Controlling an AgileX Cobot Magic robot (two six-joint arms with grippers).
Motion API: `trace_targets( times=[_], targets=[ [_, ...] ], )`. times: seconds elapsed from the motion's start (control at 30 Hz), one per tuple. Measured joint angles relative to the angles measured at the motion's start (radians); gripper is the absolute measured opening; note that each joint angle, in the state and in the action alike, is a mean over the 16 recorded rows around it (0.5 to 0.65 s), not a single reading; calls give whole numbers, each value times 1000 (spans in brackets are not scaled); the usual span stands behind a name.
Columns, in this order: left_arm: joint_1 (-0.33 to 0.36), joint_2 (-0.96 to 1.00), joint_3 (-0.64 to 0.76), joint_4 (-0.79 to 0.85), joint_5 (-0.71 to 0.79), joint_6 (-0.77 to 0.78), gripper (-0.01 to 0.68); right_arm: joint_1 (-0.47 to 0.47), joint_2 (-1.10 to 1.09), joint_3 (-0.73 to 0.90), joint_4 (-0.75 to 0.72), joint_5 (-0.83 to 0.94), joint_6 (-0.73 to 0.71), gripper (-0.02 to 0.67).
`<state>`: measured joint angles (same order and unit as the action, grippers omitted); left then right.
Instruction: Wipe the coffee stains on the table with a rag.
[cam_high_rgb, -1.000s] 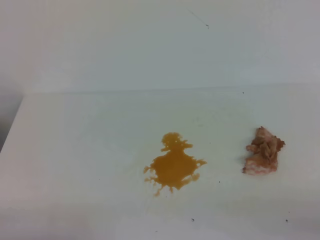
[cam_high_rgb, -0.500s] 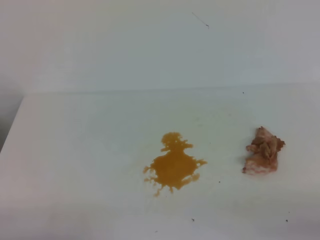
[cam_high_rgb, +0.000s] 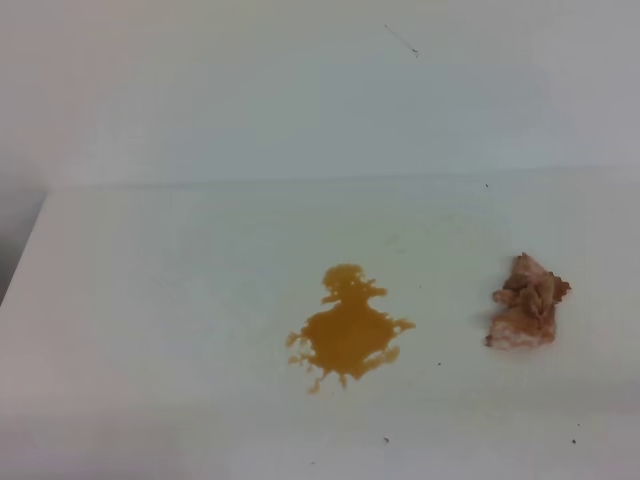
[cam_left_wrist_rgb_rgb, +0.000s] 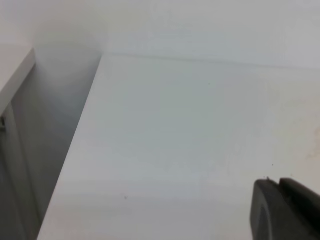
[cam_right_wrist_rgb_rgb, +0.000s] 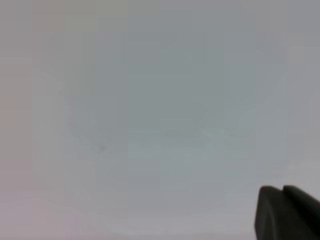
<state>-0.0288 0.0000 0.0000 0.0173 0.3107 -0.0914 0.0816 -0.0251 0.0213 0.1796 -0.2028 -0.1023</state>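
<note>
- Exterior high view: the coffee stains (cam_high_rgb: 348, 332) lie on the white worktop (cam_high_rgb: 180, 300), a little below and just right of the middle of the picture.
- They form one amber-brown splotch with ragged, splashed edges: a smaller lobe at the far end, a wider body nearer the camera, thin spurs to left and right, and small drips trailing off at the lower left.
- The colour is solid and even across the splotch, and its outline stands sharp against the white surface.
- The rag (cam_high_rgb: 527, 304) lies to the right of the splotch, well apart from it, near the right edge of the view.
- It is a small crumpled lump of pinkish-brown cloth, wrinkled into folds on top, with a paler pink-white edge along its lower side. It looks smaller than the splotch.
- A few tiny dark specks dot the worktop.
- Neither arm shows in this view.
- Left wrist view: only a dark corner of the left hand (cam_left_wrist_rgb_rgb: 287, 210) enters at the lower right, above bare worktop beside its left edge; I cannot tell whether it is open or closed.
- Right wrist view: a dark corner of the right hand (cam_right_wrist_rgb_rgb: 286, 212) shows at the lower right against a blurred pale surface; it is closed and grips nothing.
</note>
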Motion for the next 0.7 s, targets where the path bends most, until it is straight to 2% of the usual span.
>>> trace_targets(
  times=[0.33, 0.7],
  targets=[
    [0, 0, 0, 0, 1, 0, -3, 0, 50, -122, 92, -124, -90, -3],
    [0, 0, 0, 0, 1, 0, -3, 0, 384, -407, 171, 73, -238, -3]
  ],
)
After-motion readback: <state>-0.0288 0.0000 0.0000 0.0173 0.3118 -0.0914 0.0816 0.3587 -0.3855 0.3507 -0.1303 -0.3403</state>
